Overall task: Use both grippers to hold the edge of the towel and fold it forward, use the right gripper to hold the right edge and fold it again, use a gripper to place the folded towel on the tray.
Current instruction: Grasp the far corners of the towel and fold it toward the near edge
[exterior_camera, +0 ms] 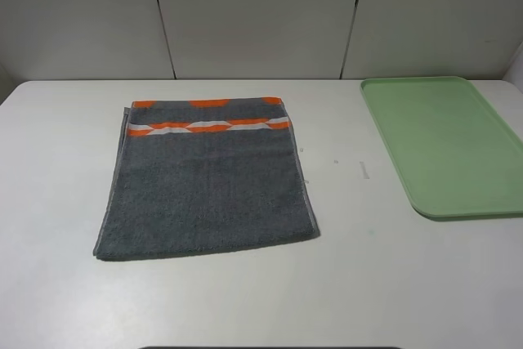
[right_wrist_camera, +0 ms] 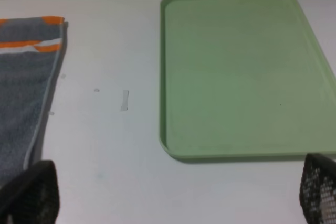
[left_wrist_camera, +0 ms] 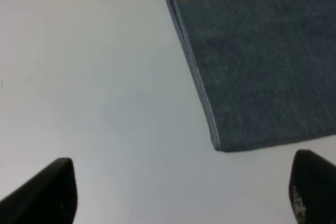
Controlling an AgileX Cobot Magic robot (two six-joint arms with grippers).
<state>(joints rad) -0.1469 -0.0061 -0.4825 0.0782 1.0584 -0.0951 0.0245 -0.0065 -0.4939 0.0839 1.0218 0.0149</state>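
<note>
No text, label, brand, number or sign can be read in any view. The orange-and-white band (exterior_camera: pixel 209 126) at the far end of the towel (exterior_camera: pixel 208 194) is woven pattern only, not lettering. A few small pale marks (right_wrist_camera: pixel 124 99) sit on the bare tabletop (exterior_camera: pixel 409 284) between the towel and the tray (exterior_camera: pixel 445 145). They are too small and faint to make out as characters.
</note>
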